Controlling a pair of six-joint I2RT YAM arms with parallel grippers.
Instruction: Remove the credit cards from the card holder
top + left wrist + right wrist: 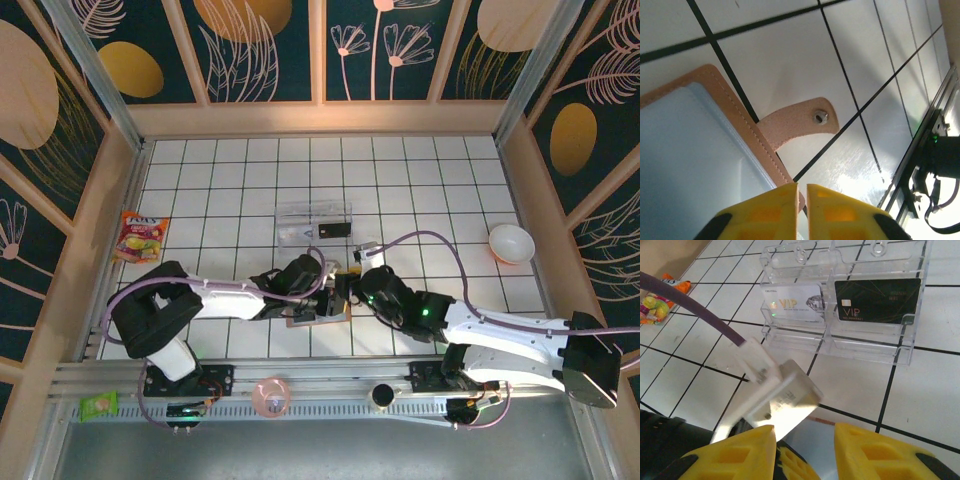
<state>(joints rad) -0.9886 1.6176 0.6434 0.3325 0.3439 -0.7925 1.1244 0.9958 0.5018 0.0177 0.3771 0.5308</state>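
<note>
— Starting with the card holder: where is it?
— It lies opened flat on the white tiled surface, near the front edge, beneath the tips of both arms. The left wrist view shows its tan stitched border, its grey-blue inner panel, and a tan strap with a metal snap resting on the tile beside it.
— And the whitish card and the black card?
— Both sit in a clear plastic tray farther back on the surface, apart from the card holder. Seen from the right wrist, the whitish card is in the left compartment and the black card in the right. Each is printed "VIP".
— How do the grippers stand?
— The left gripper has its yellow fingertips almost together, a thin slit between them, right at the card holder's stitched edge. I cannot tell whether they pinch it. The right gripper has its fingers spread apart with nothing clamped. The left arm's white camera box and purple cable are just in front of it.
— Anything else?
— A red-yellow snack packet lies at the left side and a white bowl at the right, both well apart from the tray.
</note>
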